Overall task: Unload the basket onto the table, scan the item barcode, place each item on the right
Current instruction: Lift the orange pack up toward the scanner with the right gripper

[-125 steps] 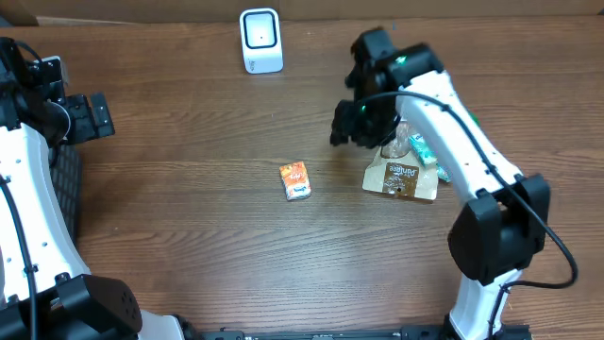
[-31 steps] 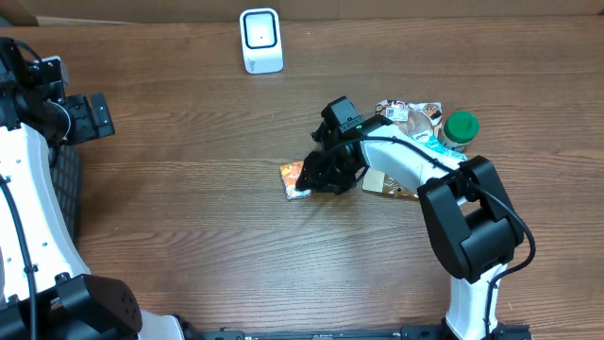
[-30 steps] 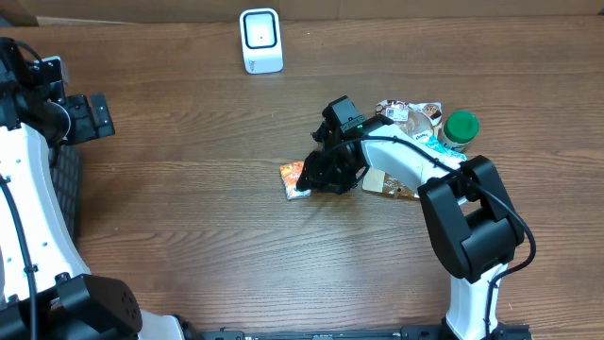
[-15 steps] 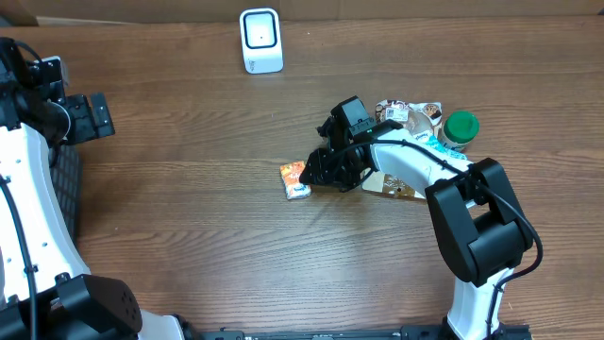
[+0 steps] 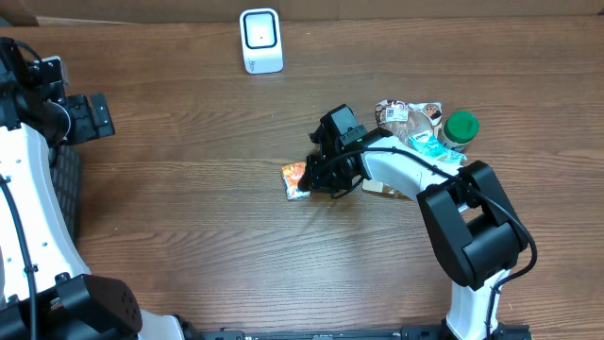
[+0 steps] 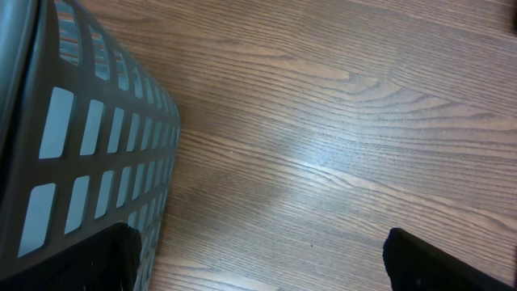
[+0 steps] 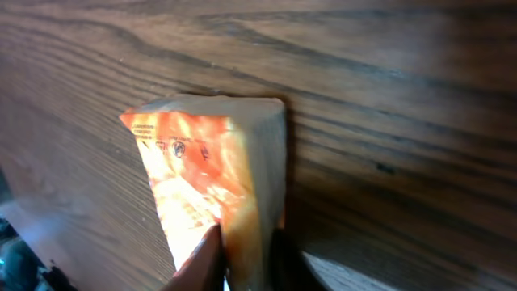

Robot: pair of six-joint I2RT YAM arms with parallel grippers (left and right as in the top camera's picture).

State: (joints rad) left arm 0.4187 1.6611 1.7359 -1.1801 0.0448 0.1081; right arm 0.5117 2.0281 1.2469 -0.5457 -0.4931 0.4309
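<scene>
A small orange packet (image 5: 294,179) lies on the wooden table left of centre. My right gripper (image 5: 314,177) is down at its right end and shut on it. In the right wrist view the packet (image 7: 206,158) lies flat, and its near end is pinched in the right gripper (image 7: 242,255) between two fingers (image 7: 202,265). A white barcode scanner (image 5: 260,40) stands upright at the back of the table. My left gripper (image 5: 94,115) hangs open at the far left; in its wrist view the left gripper (image 6: 266,267) has only bare wood between its fingers.
Behind the right arm lie a green-capped bottle (image 5: 461,127), a brown snack packet (image 5: 411,115), a teal packet (image 5: 427,146) and a tan card pack (image 5: 382,189). A dark slotted basket (image 6: 73,137) stands at the table's left edge under the left arm.
The right gripper's jaws have closed on the orange packet. The packet has not visibly shifted. The left arm has not moved.
</scene>
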